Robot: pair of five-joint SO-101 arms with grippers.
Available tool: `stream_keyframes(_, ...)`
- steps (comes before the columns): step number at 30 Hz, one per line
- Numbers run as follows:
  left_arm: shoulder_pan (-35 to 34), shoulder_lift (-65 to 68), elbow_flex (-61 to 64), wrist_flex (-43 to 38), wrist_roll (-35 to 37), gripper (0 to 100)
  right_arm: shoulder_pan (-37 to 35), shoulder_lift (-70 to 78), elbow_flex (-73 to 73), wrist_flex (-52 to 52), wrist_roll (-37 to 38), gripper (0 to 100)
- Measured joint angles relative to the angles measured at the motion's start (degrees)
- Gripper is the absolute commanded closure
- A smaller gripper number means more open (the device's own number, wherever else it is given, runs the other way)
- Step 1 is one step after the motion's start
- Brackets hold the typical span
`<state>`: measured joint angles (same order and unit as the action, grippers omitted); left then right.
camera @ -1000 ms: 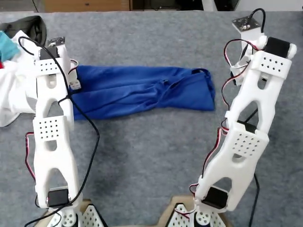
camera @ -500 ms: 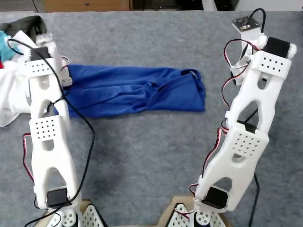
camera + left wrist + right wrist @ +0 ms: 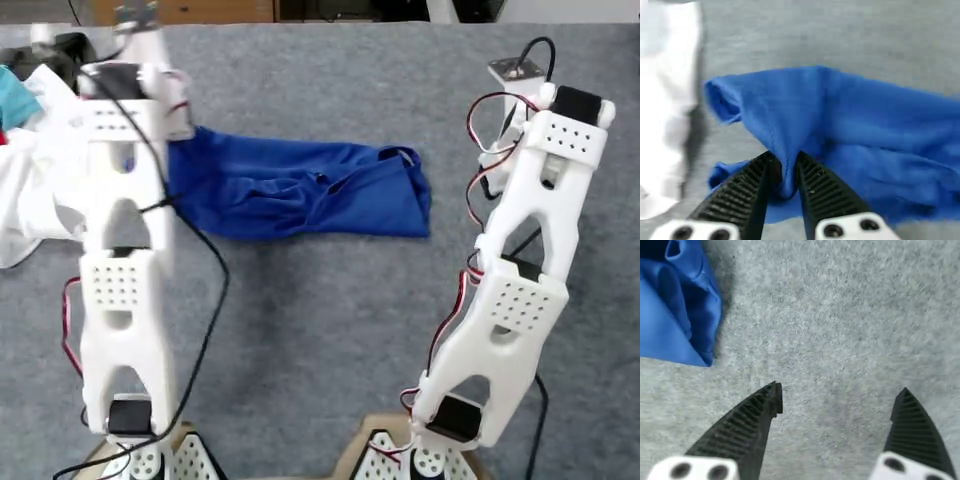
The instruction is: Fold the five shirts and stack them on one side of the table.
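grey felt table [image 3: 330, 330], blue shirt [image 3: 300, 190], white shirt [image 3: 35, 190]

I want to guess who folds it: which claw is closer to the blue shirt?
Left. The left claw pinches the blue shirt; the right claw hangs open beside its other end.

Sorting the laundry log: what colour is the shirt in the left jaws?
Plain blue; the shirt shows best in the left wrist view.

a blue shirt [image 3: 300, 190] is laid in a long band near the table's [image 3: 330, 330] far edge; a white shirt [image 3: 40, 190] is heaped at the left edge.
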<state>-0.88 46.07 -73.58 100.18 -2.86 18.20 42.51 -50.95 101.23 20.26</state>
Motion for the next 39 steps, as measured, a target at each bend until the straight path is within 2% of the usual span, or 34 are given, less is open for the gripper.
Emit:
stream_keyframes(6, 13.45, -5.54, 2.64, 0.00, 5.27, 98, 2.55, 0.00, 0.00, 0.00, -6.33, 64.5)
stream_keyframes(12, 24.00, -5.80, 2.73, -1.85, 11.25, 98, 8.70, 0.00, 0.18, 0.00, -7.21, 64.5)
stream_keyframes(20, 31.03, -5.01, 3.08, -12.92, 18.73, 98, 17.67, 0.00, 0.18, 0.00, -7.21, 64.5)
stream_keyframes(29, 35.96, 4.40, 3.16, -20.48, 19.43, 98, 17.85, 0.00, 0.18, 0.00, -7.21, 64.5)
stream_keyframes(39, 37.80, 5.36, 3.16, -25.05, 19.52, 98, 17.85, 0.00, 0.18, 0.00, -7.30, 64.5)
